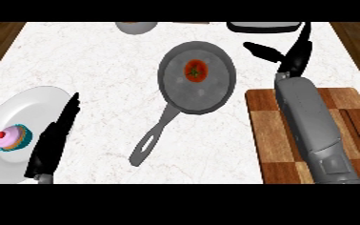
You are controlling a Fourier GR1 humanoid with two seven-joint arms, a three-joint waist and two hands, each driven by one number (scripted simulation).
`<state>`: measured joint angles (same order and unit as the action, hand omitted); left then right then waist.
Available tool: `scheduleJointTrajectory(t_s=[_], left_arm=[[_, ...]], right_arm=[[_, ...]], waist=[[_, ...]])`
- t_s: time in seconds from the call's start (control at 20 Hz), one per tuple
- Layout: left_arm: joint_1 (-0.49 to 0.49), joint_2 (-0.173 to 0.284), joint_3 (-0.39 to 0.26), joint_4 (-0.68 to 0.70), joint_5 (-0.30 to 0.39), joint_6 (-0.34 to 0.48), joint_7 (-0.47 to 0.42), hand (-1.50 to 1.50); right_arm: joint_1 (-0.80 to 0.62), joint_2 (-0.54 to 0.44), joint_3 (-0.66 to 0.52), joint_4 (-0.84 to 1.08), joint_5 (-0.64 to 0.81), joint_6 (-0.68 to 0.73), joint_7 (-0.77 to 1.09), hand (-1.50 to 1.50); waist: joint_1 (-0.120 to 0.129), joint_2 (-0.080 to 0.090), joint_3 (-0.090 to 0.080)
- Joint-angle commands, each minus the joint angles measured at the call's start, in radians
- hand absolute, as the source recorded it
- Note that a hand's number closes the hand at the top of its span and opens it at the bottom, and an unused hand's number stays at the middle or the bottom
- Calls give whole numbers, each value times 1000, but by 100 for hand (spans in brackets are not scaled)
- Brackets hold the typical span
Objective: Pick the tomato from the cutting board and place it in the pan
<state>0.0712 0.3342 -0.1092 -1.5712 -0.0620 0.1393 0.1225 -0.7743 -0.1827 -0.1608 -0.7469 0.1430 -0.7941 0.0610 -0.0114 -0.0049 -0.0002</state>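
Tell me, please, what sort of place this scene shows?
Most likely a kitchen counter: a pan with a tomato in it, a wooden cutting board, and a plate with a cupcake.

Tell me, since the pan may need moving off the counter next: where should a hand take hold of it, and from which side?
Grip the pan by its long handle, which slants down-left toward the robot. Coming from the near side, the left hand looks the better placed. The tomato sits in the pan, so avoid the rim.

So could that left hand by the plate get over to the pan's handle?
Probably yes: the left hand rests open beside the plate, and only bare counter lies between it and the pan handle.
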Motion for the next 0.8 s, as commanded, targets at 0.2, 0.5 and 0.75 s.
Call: scheduleJointTrajectory(t_s=[0.2, 0.5, 0.75], left_arm=[[-23, -6, 31, 3, 18, -25, 30, 0], [72, -14, 21, -27, -6, -42, -32, 0], [21, -45, 23, -49, -46, -43, 17, 0]], right_arm=[[383, -135, 23, -416, -34, 135, 32, -150], [641, -229, -12, -729, -96, 263, 102, -150], [758, -260, -111, -798, -176, 369, 77, -150]], waist=[[-23, -4, -1], [-6, -2, -1], [4, 3, 0]])
